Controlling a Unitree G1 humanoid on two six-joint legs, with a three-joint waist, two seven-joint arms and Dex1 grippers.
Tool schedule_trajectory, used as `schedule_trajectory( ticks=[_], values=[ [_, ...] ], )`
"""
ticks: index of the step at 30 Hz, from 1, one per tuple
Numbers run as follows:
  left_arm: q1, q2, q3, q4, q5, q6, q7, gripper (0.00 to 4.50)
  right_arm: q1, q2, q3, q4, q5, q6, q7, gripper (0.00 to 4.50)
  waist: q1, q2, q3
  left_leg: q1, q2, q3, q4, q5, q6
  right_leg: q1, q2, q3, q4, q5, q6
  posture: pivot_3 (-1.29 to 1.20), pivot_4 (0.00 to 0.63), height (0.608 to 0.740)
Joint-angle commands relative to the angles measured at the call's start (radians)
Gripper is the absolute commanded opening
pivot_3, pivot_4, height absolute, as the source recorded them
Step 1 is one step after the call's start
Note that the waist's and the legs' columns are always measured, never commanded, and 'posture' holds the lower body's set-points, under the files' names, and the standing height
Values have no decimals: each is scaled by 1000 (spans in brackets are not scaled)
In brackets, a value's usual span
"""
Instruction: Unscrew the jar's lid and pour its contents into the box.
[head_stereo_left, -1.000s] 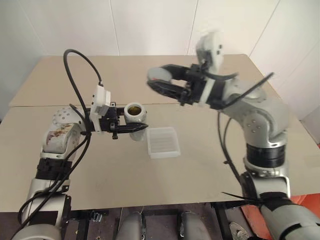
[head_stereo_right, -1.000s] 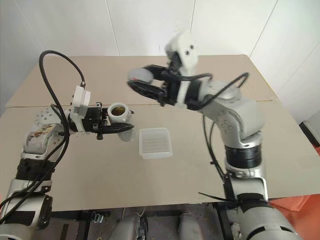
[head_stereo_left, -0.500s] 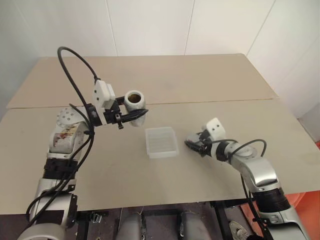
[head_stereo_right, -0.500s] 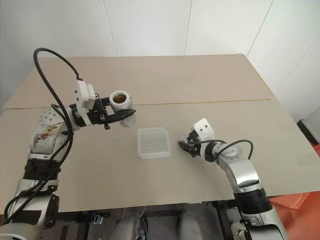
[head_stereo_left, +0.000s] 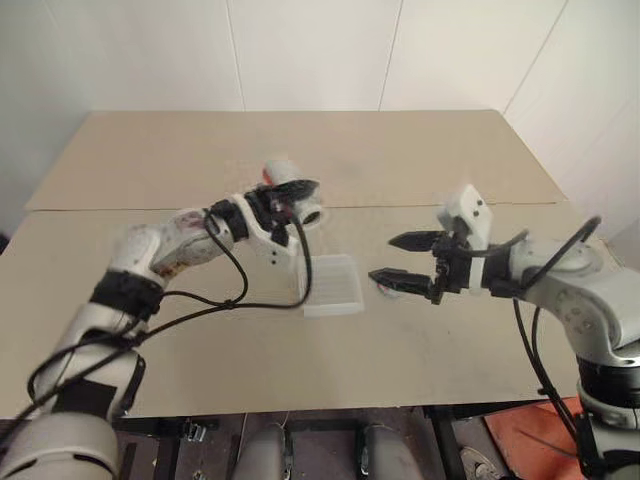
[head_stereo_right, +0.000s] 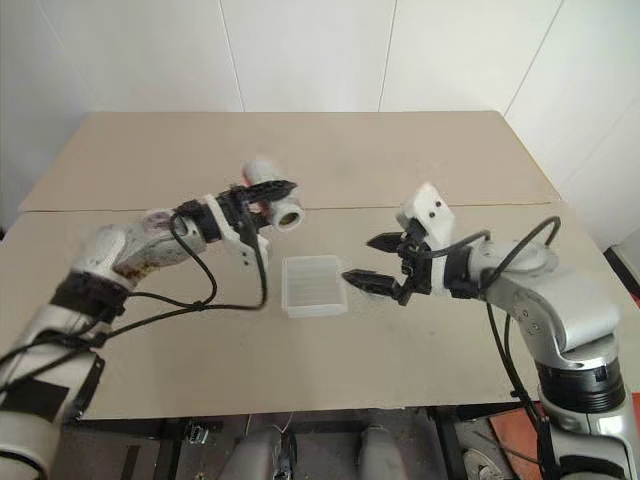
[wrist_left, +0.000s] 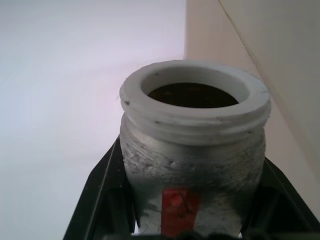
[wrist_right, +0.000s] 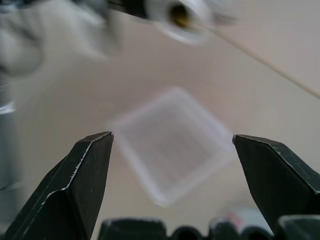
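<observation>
1. I am looking at a beige table (head_stereo_left: 200, 340) made of two boards, with a seam (head_stereo_left: 120, 210) running across it.
2. The box (head_stereo_left: 330, 285) is lying flat on the near board, just in front of the seam.
3. Just right of the box, a small greyish round thing is lying on the board; it looks like the lid (head_stereo_left: 385, 292), though it is blurred.

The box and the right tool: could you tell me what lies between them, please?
The lid lies on the table between the box and the open right tool, seen in the left eye view.
</observation>
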Motion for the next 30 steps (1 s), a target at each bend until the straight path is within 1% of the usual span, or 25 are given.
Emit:
schedule_trajectory(
  ticks=[1,4,8,14,17,18,20,22,24,26,27,29,30],
  values=[
    [-64,-8,-132,17,235,83,244,2012,-60,-14,19,-21,31,-1,23,4478,0,0,0,0,0,1,0,0,1,0,0,0,0,0,0,0,150,740],
    [-84,-16,-191,-13,332,164,291,2012,-86,0,22,-10,48,-13,26,4478,0,0,0,-2,0,3,1,-1,1,-2,-1,0,0,0,1,0,150,740],
    [-102,-15,-233,-19,380,201,299,2012,-90,19,16,-16,54,-33,19,4478,-2,0,0,-6,1,6,2,0,0,-5,-1,-1,0,0,1,0,150,740],
    [-121,-17,-231,-15,358,208,296,2012,-60,21,8,-40,64,-64,19,4478,-2,0,0,-6,1,6,3,0,1,-5,-1,-2,1,0,1,0,150,740],
    [-108,-10,-217,-20,332,207,281,2012,-46,17,10,-47,61,-85,21,4478,-2,0,0,-6,1,5,4,0,1,-5,-1,-2,1,0,1,0,150,740],
    [-103,-10,-206,-15,304,197,266,2012,-43,16,10,-48,59,-91,22,4478,-2,0,0,-6,1,5,4,0,1,-5,-1,-2,1,0,1,0,150,740],
    [-82,-16,-157,6,186,168,211,2012,-33,14,7,-51,56,-107,22,4478,-2,0,0,-6,1,5,4,0,1,-5,-1,-2,1,0,1,0,150,740],
    [-30,-43,-54,47,-83,147,31,2012,-20,10,2,-56,49,-125,18,4478,-3,0,0,-6,1,5,4,0,1,-5,-1,-2,1,0,1,0,150,740],
    [34,-81,68,45,-422,182,-204,2012,-5,6,-8,-53,42,-143,11,4478,-4,0,0,-6,1,2,6,0,0,-5,-2,-2,3,0,1,0,150,740],
    [111,-147,201,-54,-758,389,-473,2012,9,-2,-13,-46,27,-162,4,4478,-6,0,0,-6,2,0,8,1,-1,-5,-2,-2,3,0,1,0,150,740],
    [144,-205,292,-136,-937,606,-582,2012,8,3,-16,-35,25,-163,-8,4478,-7,0,0,-6,2,0,8,1,-1,-4,-3,-2,4,0,1,0,150,740],
    [177,-276,408,-258,-1150,936,-698,2012,7,9,-22,-21,26,-162,-22,4478,-7,0,0,-7,2,-1,12,1,-1,-4,-3,-2,5,-1,2,0,150,740],
    [198,-311,457,-313,-1210,1100,-703,2012,5,15,-21,-17,27,-161,-29,4478,-8,0,0,-8,2,-2,16,1,-1,-4,-3,-3,8,-2,3,0,150,740]
  ],
)
